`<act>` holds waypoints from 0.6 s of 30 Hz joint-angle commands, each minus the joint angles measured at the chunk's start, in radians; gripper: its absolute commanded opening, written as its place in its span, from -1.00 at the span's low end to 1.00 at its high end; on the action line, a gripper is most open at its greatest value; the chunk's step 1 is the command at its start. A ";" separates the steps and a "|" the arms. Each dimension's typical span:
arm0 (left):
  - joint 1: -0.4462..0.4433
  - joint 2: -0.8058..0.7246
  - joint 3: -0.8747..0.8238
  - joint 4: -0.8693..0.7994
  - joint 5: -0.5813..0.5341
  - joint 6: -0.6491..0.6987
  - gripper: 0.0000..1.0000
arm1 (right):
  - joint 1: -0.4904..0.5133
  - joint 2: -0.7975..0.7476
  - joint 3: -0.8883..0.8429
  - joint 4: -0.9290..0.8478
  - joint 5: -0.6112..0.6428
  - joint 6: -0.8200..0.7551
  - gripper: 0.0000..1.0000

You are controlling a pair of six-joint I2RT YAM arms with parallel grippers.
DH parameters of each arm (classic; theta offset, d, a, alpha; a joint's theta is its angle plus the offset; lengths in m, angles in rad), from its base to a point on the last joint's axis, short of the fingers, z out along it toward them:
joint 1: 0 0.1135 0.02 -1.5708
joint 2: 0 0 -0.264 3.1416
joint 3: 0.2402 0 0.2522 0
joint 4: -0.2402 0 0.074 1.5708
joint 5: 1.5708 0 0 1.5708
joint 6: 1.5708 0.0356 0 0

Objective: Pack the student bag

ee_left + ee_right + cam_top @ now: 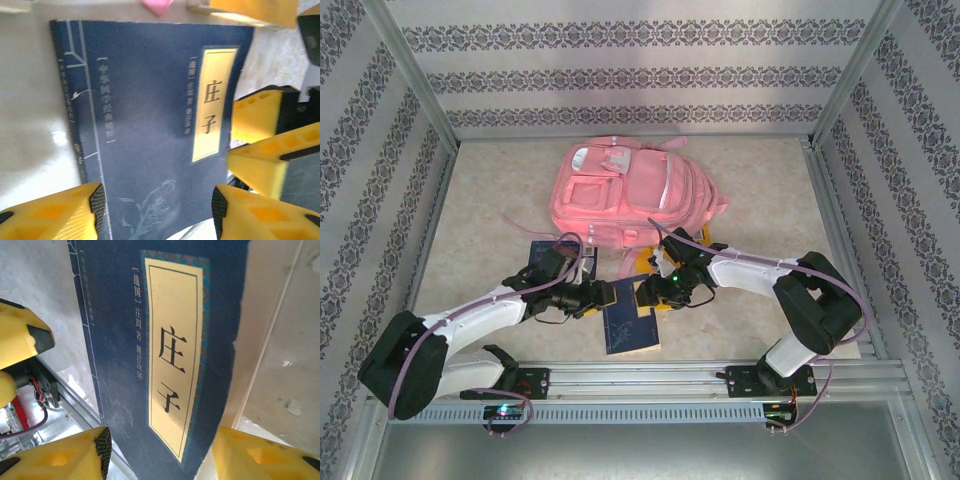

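Left end effector (155, 200), right end effector (160, 445) both spread over book (150, 125) near student bag (630, 195) — best pinch opposite edges, lift level.

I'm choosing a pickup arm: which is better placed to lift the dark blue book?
Probably left. The left claw hangs open over the spine edge of the dark blue book; the right claw, also open, sits off-centre over the yellow title label near one long edge.

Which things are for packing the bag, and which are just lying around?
For the job: big pink fabric backpack; dark blue book with a yellow title label.
Just lying about: silver metal rail; patterned walls.
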 commanded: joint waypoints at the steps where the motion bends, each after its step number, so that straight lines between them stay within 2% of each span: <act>1: -0.007 0.006 -0.004 0.009 0.015 0.051 0.18 | -0.013 0.019 0.019 -0.034 0.022 -0.024 0.13; 3: -0.007 0.007 0.000 -0.005 0.011 0.063 0.18 | -0.013 0.042 0.021 -0.035 0.018 -0.026 0.09; 8: -0.008 0.047 -0.002 0.016 0.023 0.065 0.17 | -0.014 0.106 0.018 0.017 -0.009 -0.007 -0.19; 11: -0.008 0.087 0.007 0.026 0.037 0.076 0.17 | -0.014 0.147 0.023 0.045 -0.034 0.006 -0.42; 15: -0.008 0.125 0.027 -0.005 0.032 0.105 0.17 | -0.022 0.157 0.021 0.045 -0.015 0.000 -0.86; 18: -0.007 0.118 0.025 -0.015 0.029 0.109 0.18 | -0.031 0.157 0.007 0.043 0.000 -0.005 -1.00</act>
